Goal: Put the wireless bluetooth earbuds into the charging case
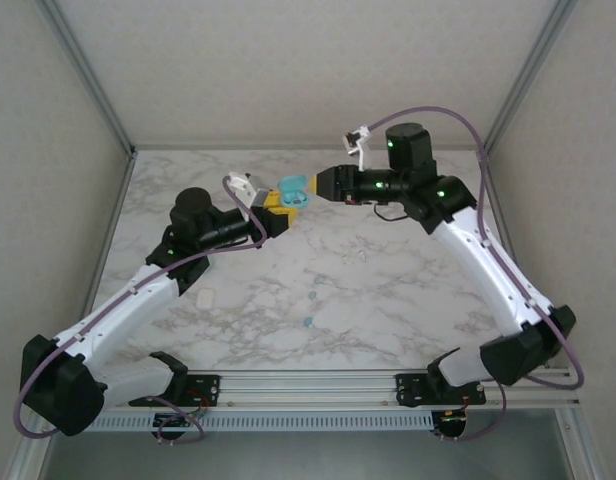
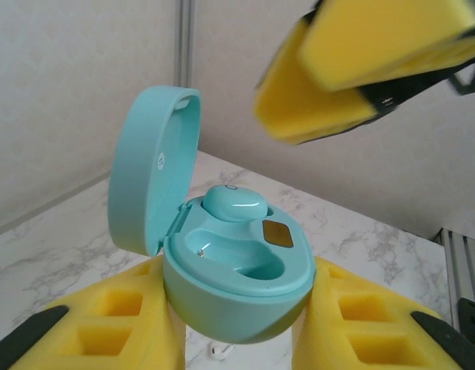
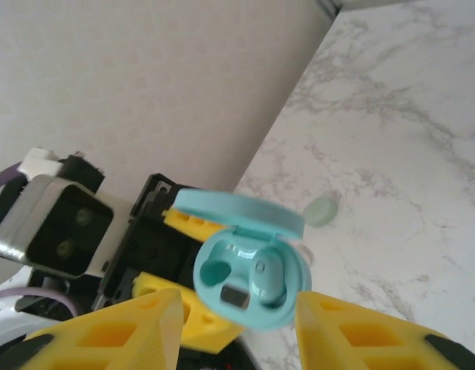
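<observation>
- Teal earbud (image 2: 233, 203) is seated in the far socket of the charging case (image 2: 237, 308), at 12 o'clock of the tray in the left wrist view. Its long axis is laid from 9 to 3 o'clock, with the smooth back turned up.
- The empty socket (image 2: 237, 260) is found at 6 o'clock of the seated bud, and its own length is also laid roughly from 9 to 3.
- The lid (image 2: 149, 166) is stood open and nearly upright at 9 o'clock, so the mouth of the case is turned upward.
- The case is clamped by its sides between the fingers of the left gripper (image 1: 284, 203) and is held above the table (image 1: 408, 300).
- The right gripper (image 3: 237, 302) is placed just beside the case, at 3 o'clock of it in the top view. Its fingers are spread apart and nothing is held between them.
- A loose teal earbud (image 1: 308, 322) is left on the marble at 6 o'clock of the case, well apart from it.
- The step in hand is judged to be the filling of the empty socket.
- To do this well, the case should be kept level and firmly held.
- The next bud should be turned until its length matches the socket.
- It should be lowered straight and be released only when it is seated.
</observation>
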Robot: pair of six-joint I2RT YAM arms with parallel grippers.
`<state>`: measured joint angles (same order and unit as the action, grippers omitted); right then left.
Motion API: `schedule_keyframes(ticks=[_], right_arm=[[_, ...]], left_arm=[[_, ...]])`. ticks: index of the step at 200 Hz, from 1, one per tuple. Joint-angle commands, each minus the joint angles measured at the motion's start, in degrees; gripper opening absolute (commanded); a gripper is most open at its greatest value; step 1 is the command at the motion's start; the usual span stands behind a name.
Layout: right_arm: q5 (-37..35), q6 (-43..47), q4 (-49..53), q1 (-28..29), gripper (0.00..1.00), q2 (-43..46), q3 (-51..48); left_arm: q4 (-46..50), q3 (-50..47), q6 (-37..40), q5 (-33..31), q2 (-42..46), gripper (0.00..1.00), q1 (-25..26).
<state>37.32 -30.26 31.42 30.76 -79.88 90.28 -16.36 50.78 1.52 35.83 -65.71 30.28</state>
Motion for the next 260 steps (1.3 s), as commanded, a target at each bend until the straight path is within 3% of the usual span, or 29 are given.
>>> schedule_keyframes(ticks=[1, 45, 73, 129, 186, 260], right_arm=[[-7.43, -0.47, 2.51, -0.35, 0.43, 4.79, -1.97], [-23.38, -0.81, 13.30, -0.42, 0.39, 6.99, -11.23], [-20.34, -3.61, 15.57, 1.14, 0.36, 3.31, -19.19], [-23.80, -14.99, 12.12, 14.08, 0.35, -7.58, -27.81], [-27.45, -19.09, 13.01, 23.37, 0.40, -18.50, -23.31], [-26.98, -20.46, 12.49, 26.66, 0.40, -26.07, -19.07]], left_arm=[[-0.87, -0.58, -0.19, -2.30, 1.95, 0.23, 0.22], [-1.50, -1.47, -1.61, -5.77, 4.10, 0.24, -0.05], [0.21, -1.80, -1.42, -8.51, 7.17, 0.24, -0.05], [3.68, -1.74, -0.33, -11.89, 12.67, 0.24, -0.07], [6.24, -1.65, 0.75, -12.15, 14.73, 0.24, -0.14], [6.25, -1.65, 0.85, -11.34, 14.21, 0.24, -0.27]])
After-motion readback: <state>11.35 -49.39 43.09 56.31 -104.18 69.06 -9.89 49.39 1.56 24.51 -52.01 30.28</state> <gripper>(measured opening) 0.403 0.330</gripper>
